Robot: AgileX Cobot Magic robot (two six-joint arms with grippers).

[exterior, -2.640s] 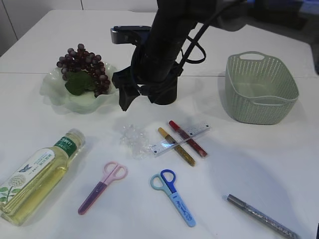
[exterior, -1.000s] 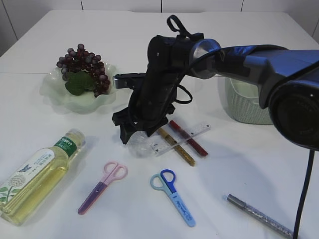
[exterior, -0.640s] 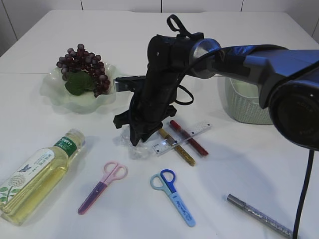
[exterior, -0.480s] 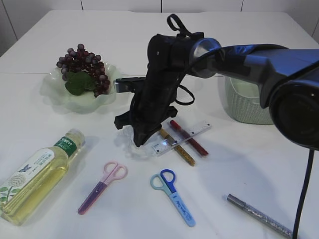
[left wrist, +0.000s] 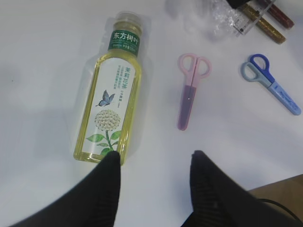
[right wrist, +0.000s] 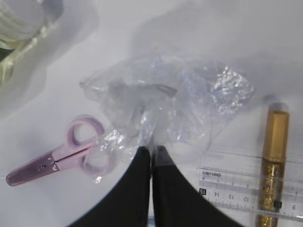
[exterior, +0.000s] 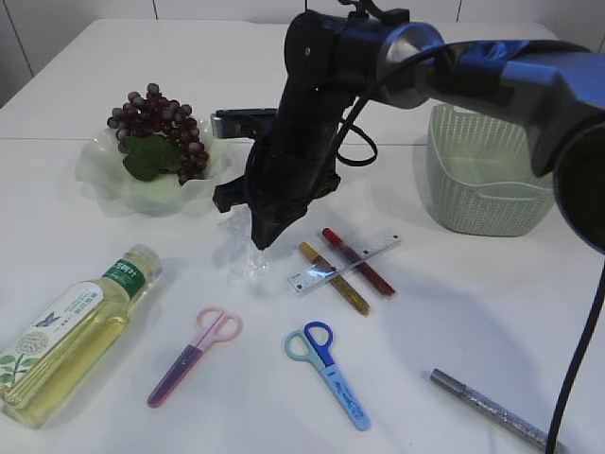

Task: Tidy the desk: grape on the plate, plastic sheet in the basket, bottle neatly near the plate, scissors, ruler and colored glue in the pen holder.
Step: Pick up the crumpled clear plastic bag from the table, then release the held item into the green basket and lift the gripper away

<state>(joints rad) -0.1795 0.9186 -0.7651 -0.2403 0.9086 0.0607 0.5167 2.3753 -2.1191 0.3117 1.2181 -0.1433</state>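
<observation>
Crinkled clear plastic sheet (right wrist: 161,101) is pinched in the right end effector (right wrist: 152,150), lifted above the desk (exterior: 454,312); the left end effector (left wrist: 154,161) stands apart, empty.

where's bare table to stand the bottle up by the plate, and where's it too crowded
Bare table lies between the plate and the lying bottle, on the front left. Another bare patch lies between the basket and the silver pen. It is crowded mid-table: plastic sheet, ruler, glue sticks, both scissors.
</observation>
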